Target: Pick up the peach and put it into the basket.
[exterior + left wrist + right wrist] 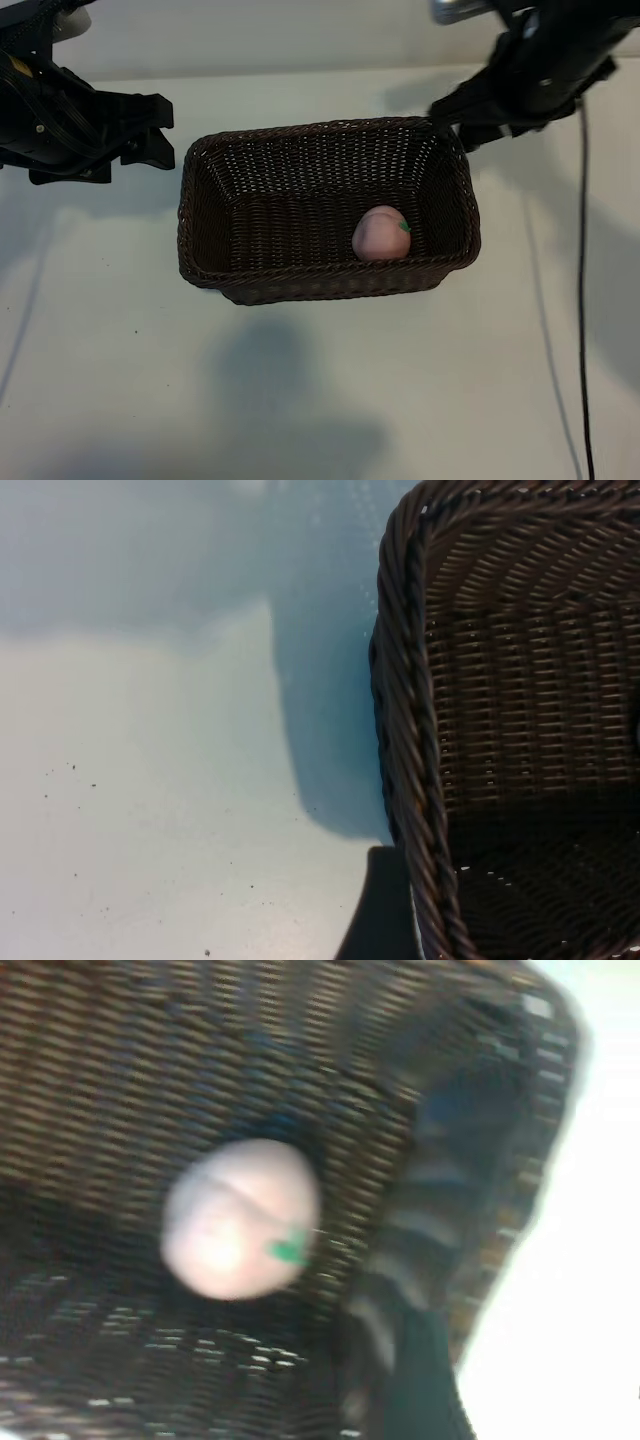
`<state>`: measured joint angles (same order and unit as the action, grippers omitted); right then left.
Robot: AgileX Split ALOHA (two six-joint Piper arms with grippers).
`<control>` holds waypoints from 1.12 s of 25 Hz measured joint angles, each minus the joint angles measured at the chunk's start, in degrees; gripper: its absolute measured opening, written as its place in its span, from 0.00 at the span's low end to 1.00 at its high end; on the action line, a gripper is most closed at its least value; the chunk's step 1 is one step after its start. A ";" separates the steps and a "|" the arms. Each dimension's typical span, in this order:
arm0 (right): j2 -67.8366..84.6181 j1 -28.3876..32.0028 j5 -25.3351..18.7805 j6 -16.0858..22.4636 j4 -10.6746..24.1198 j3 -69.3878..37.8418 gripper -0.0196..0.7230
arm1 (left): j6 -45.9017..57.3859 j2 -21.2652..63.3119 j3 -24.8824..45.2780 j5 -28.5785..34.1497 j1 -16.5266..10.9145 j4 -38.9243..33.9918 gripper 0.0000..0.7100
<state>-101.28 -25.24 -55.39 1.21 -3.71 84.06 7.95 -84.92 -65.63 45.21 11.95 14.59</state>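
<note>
From outside, the peach lies inside the basket, toward its right end. The right gripper hangs over the basket's far right corner, empty, partly open. The left gripper idles beside the basket's left end, parted, empty. The left wrist view shows the basket's rim on the table. The right wrist view shows the peach on the basket floor.

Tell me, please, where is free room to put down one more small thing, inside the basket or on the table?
Inside the dark-brown woven wicker basket, the floor left of the small pale-pink peach is bare. The white table in front of the basket is free too. It is crowded at the basket's far right corner, under the right end effector.
</note>
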 joint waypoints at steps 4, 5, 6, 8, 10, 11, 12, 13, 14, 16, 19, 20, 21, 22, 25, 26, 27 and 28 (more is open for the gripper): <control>0.00 3.07 -1.27 0.06 0.45 0.00 0.71 | 0.00 0.00 0.00 0.00 0.00 0.00 0.83; 0.00 3.33 -1.49 0.06 0.73 0.00 0.71 | 0.00 0.00 0.00 0.00 0.00 0.00 0.83; 0.00 3.45 -1.49 0.06 0.86 0.00 0.71 | 0.00 0.00 0.00 0.00 0.00 0.00 0.83; 0.00 3.45 -1.50 0.06 1.01 0.00 0.71 | 0.00 0.00 0.00 0.00 0.00 0.00 0.83; 0.00 3.45 -1.50 0.06 1.07 0.00 0.71 | 0.00 0.00 0.00 0.00 0.00 0.00 0.83; 0.00 3.45 -1.50 0.06 1.07 0.00 0.71 | 0.00 0.00 0.00 0.00 0.00 0.00 0.83; 0.00 3.45 -1.55 0.06 1.21 0.00 0.71 | 0.00 0.00 0.00 0.00 0.00 0.00 0.83; 0.00 3.45 -1.55 0.06 1.47 0.00 0.71 | 0.00 0.00 0.00 0.00 0.00 0.00 0.83; 0.00 3.45 -1.55 0.06 1.69 0.00 0.71 | 0.00 0.00 0.00 0.00 0.00 0.00 0.83; 0.00 3.45 -1.55 0.13 2.07 0.00 0.70 | 0.00 0.00 0.00 0.00 0.00 0.00 0.83; 0.00 3.50 -1.55 0.34 2.18 0.00 0.69 | 0.00 0.00 0.00 0.00 0.00 0.00 0.83; 0.00 3.50 -1.55 0.48 2.18 0.00 0.69 | 0.00 0.00 0.00 0.00 0.00 0.00 0.83; 0.00 3.50 -1.55 0.62 2.18 0.00 0.69 | 0.00 0.00 0.00 0.00 0.00 0.00 0.83; 0.00 3.50 -1.55 0.62 2.20 0.00 0.68 | 0.00 0.00 0.00 0.00 0.00 0.00 0.83; 0.00 3.50 -1.55 0.62 2.25 0.00 0.69 | 0.00 0.00 0.00 0.00 0.00 0.00 0.83; 0.00 3.50 -1.55 0.67 2.31 0.00 0.69 | 0.00 0.00 0.00 0.00 0.00 0.00 0.83; 0.00 3.50 -1.55 0.68 2.31 0.00 0.69 | 0.00 0.00 0.00 0.00 0.00 0.00 0.83; 0.00 3.50 -1.50 0.68 2.31 0.00 0.69 | -0.05 0.00 0.00 0.00 0.00 0.00 0.83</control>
<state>-101.28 -21.74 -56.89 1.90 -1.40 84.06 7.89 -84.92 -65.63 45.21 11.95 14.59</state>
